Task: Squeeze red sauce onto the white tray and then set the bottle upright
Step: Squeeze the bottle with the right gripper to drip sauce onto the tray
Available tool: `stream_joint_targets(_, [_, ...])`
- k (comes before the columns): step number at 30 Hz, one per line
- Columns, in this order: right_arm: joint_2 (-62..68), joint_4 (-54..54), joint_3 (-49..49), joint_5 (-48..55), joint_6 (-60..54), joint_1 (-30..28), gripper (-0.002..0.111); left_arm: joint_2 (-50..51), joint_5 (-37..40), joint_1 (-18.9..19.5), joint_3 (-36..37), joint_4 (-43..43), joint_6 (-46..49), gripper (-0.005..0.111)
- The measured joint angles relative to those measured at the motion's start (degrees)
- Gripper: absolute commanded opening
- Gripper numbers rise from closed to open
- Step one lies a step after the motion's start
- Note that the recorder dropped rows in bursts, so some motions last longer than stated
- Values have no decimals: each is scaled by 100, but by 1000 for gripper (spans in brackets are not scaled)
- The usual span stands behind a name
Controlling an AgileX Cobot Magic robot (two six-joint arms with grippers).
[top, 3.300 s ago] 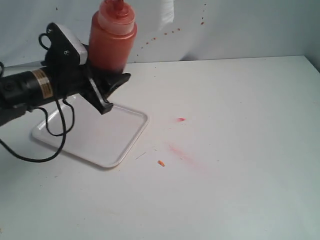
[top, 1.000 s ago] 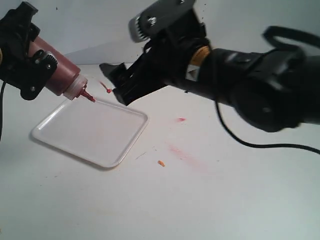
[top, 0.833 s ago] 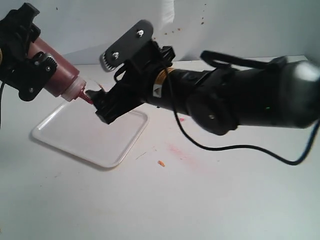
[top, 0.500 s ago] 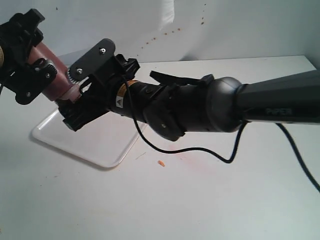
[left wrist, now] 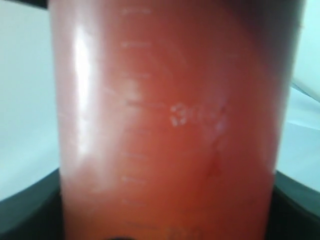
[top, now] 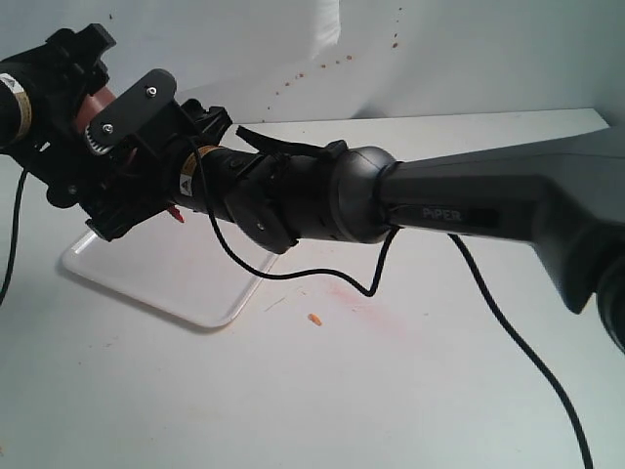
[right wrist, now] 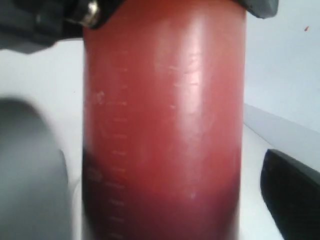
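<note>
Up in the air, in the exterior view, the left jaws grip the bottle (top: pixel 98 100) by its body, tilted so that the red nozzle (top: pixel 176 214) points down and away from them. The right arm (top: pixel 322 195) reaches across, and the right jaws stand around the same bottle, just beside the left jaws on the nozzle side. The white tray (top: pixel 176 288) lies flat on the tabletop (top: pixel 439 391) directly below both sets of jaws, and the arm hides part of it. A faint pink smear (top: pixel 347 293) and a small orange speck (top: pixel 314 319) lie on the tabletop, well apart from the jaws and beyond the tray's edge.

Close up, the left wrist view is filled by the bottle (left wrist: pixel 165 125), its red wall marked with faint graduation lines. The dark left jaws press against it on both sides.

Likewise, the right wrist view shows the bottle (right wrist: pixel 165 120) upright between the right jaws. They are spread apart: one dark finger (right wrist: pixel 292 197) stands clear of the bottle with a pale gap between. The other finger (right wrist: pixel 30 170) is a grey blur at the bottle's opposite side, and I cannot tell whether it touches.
</note>
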Motion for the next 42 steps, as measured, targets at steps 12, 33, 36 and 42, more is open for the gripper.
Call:
stream_joint_targets(12, [10, 59, -32, 60, 26, 0, 1, 0, 23, -8, -21, 10, 11, 0])
stream_joint_targets(33, [10, 134, -32, 61, 26, -20, 103, 0, 37, -8, -21, 10, 91, 0])
stream_joint_targets(36, [10, 134, -32, 15, 16, -20, 67, 0, 37, -8, -21, 10, 92, 0])
stream_joint_targets(42, [10, 134, -32, 2, 26, 2, 1, 0, 37, -8, -21, 33, 72, 0])
